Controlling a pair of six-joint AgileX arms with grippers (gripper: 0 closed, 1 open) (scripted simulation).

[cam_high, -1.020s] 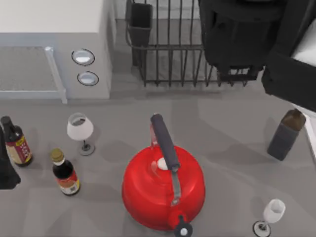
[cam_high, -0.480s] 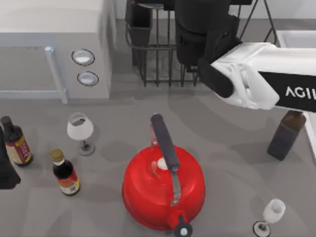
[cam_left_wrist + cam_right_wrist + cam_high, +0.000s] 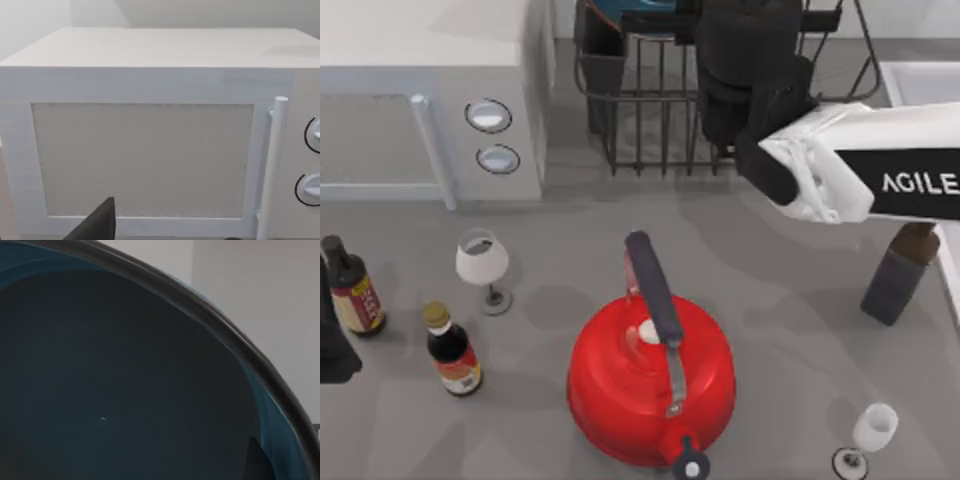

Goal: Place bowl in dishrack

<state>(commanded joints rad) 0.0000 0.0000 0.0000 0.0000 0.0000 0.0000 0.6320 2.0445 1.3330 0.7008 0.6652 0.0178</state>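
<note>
From the top view, my right gripper [image 3: 720,40] hung over the far part of the dishrack [image 3: 650,130], its black body hiding its tips, so I could not tell whether it was gripping the bowl [image 3: 620,10] or had let go. A sliver of the bowl's blue inside showed at the picture's upper edge, above the rack's far left end and near the dark cup [image 3: 605,50] at that corner. I could not tell whether it was touching the bars. My left gripper [image 3: 330,345] sat parked at the table's left edge, and whether it was clenched I could not tell either. In the left wrist view, the microwave [image 3: 150,125] stood close ahead. In the right wrist view, the bowl [image 3: 125,390] was very near, its blue hollow facing the camera and its dark rim arching across. Being round, it had no long axis. Its opening pointed back toward my wrist, so I judged it tipped rather than level. To do this step well, I reckoned I should lower it slowly between the upright bars, clear of the cup and the flared rim, and release only once it rested.
</note>
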